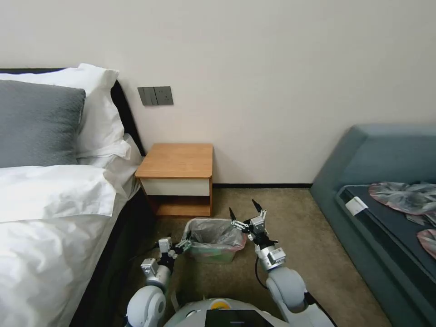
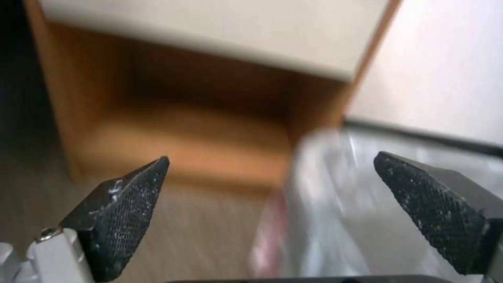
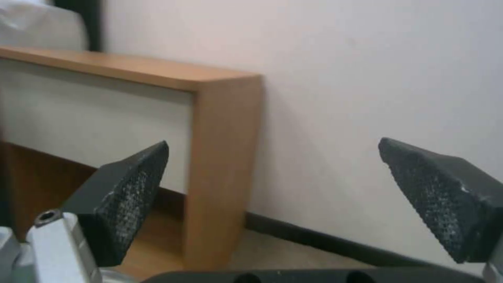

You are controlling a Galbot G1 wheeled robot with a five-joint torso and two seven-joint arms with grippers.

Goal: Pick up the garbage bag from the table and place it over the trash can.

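Left claw (image 1: 178, 248) low at the near-left corner of the trash can (image 1: 213, 254), fingers spread, nothing held; in its wrist view the bag rim sits between the tips. Right claw (image 1: 245, 212) raised just off the can's far-right corner, fingers wide apart, empty. The garbage bag (image 1: 213, 234) already lines the can, pink rim draped outside; the bedside table (image 1: 176, 160) beyond both claws is bare. Left claw is nearer the rim.
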